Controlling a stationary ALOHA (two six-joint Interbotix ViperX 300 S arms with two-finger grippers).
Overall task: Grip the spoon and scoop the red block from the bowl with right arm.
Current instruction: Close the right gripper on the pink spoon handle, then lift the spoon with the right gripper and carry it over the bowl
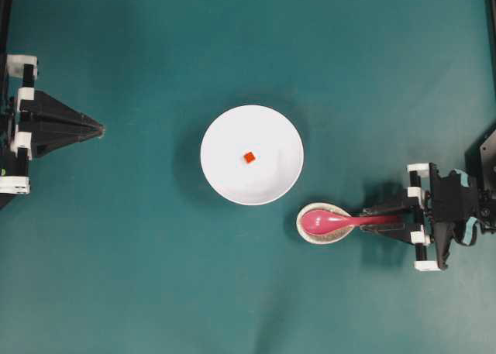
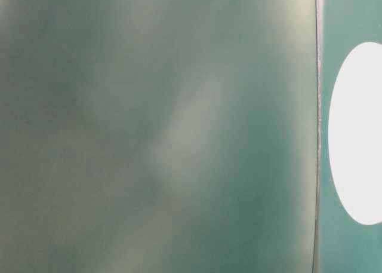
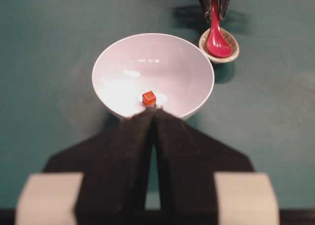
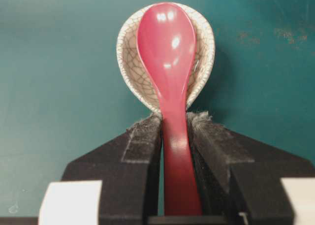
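The right arm's black two-finger claw point(image 4: 173, 129) pinched the straight handle of the glossy pink-red spoon point(image 4: 167, 52) — its long axis running from the claw toward the speckled rest point(image 4: 129, 62), beside the white bowl point(image 1: 225, 176) holding the tiny red block point(image 1: 249, 157).

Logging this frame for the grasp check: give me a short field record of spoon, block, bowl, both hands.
spoon: lying in the speckled rest, handle between the right hand's fingers
block: red, in the bowl
bowl: white, mid-table, beside the rest
right hand: shut on the spoon handle
left hand: shut, empty, pointing at the bowl
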